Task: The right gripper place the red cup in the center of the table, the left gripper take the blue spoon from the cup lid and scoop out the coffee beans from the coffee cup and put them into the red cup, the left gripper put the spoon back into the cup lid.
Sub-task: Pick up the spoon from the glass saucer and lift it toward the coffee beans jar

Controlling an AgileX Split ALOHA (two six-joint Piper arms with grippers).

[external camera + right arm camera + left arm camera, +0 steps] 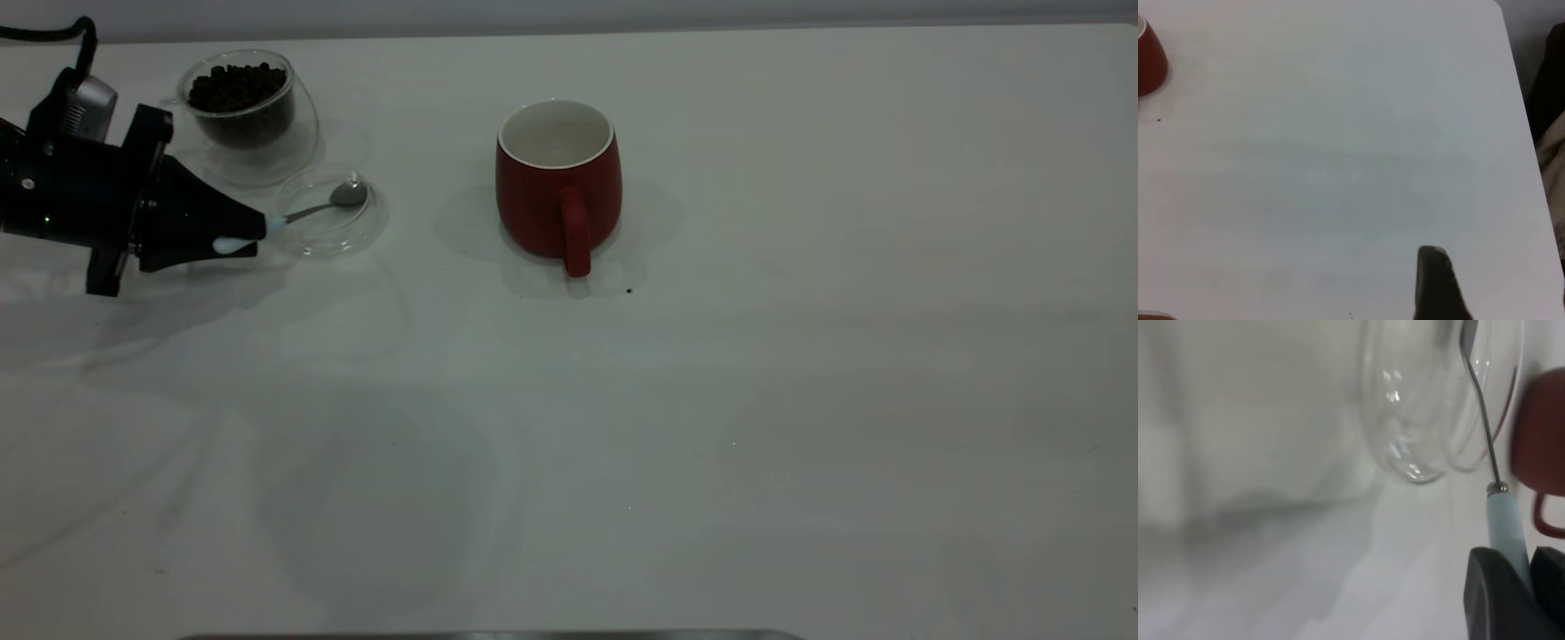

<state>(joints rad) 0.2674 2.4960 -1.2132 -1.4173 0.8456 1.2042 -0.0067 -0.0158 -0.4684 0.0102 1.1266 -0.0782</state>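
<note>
Red cup (pixel 557 187) upright mid-table (pixel 622 427), handle toward camera, white inside bare. Left gripper (pixel 253 233) clamped on blue spoon (pixel 302 212) handle; spoon bowl rests in cup lid (pixel 331 216). Coffee cup (pixel 242 107) with coffee beans (pixel 236 86) just behind lid. Right gripper (pixel 1438 280): one finger visible, partly open.

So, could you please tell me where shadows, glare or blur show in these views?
Exterior view: soft shadows spread around the red cup and under the left hand. Left wrist view: the cup lid is blurred with small glints, the blue spoon sharper. Right wrist view: soft overall, no glare.
</note>
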